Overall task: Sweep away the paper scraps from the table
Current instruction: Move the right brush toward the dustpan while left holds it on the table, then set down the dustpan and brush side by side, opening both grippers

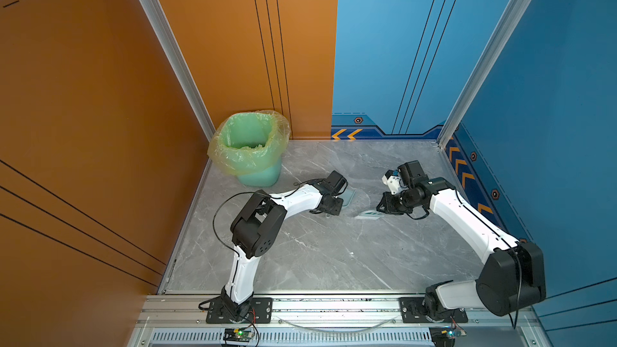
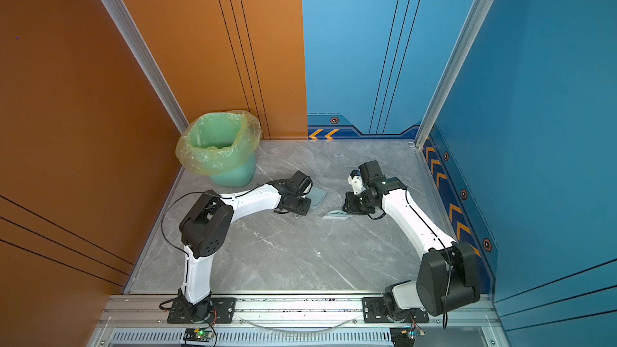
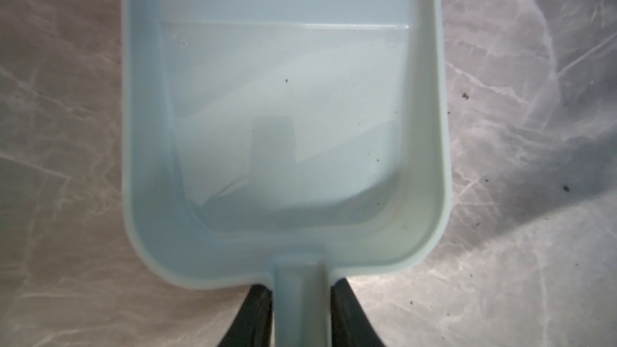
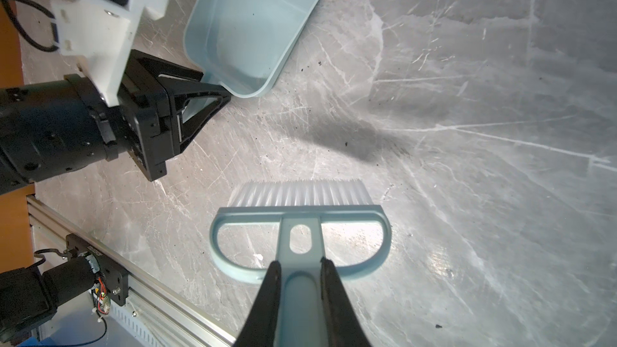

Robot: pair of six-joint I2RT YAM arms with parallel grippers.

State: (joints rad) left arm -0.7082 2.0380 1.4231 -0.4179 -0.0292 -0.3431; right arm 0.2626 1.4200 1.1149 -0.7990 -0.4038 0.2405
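Paper scraps: cannot tell where they are from these views. Table (image 1: 317, 255), grey marble with white veins, fills the floor of the cell between the frame rails. Small dark specks on it near the tools, seen in the wrist views.

Left gripper (image 3: 300, 290): fingers (image 3: 257, 315) narrow, clamped on either side of the dustpan (image 3: 283, 111) handle. Pan sits flat on the table at mid-field, mouth facing away from the gripper. Inside of the pan is pale blue with a few specks.

Right gripper (image 4: 298, 265): fingers (image 4: 337, 295) narrow, pinching the brush (image 4: 300, 210) handle just behind the head. Bristles (image 4: 300, 191) point away from the gripper. Cannot tell whether they touch the table.

In both top views the brush (image 1: 369, 215) lies between the two grippers, near the pan but apart from it.

Bin (image 1: 260, 175), green with a yellowish liner (image 1: 230, 158), stands in the far left corner.
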